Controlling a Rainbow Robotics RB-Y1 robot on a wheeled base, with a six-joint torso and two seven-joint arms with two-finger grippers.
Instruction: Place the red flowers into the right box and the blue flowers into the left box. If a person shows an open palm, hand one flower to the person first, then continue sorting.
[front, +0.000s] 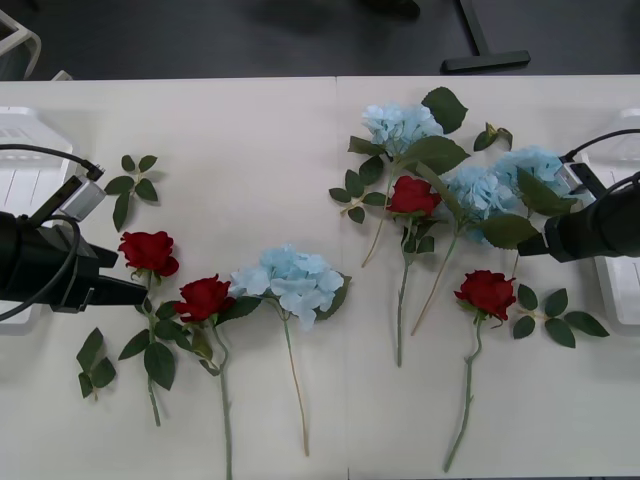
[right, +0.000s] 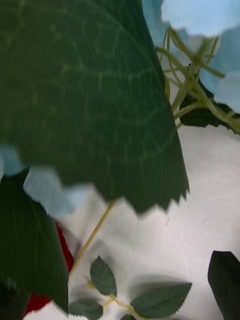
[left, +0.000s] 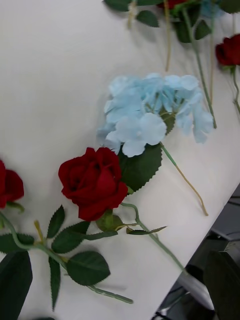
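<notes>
Even bright light, soft shadows; right wrist view's leaf (right: 85, 95) blurred.

I can read no text, label, brand, number or sign anywhere before me, neither on the table (front: 270, 130) nor on the white boxes at its two ends.

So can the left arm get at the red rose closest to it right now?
Probably yes. The left gripper hovers well above the table, near that red rose, with nothing between them; only its own leaves and a second rose lie close by.
</notes>
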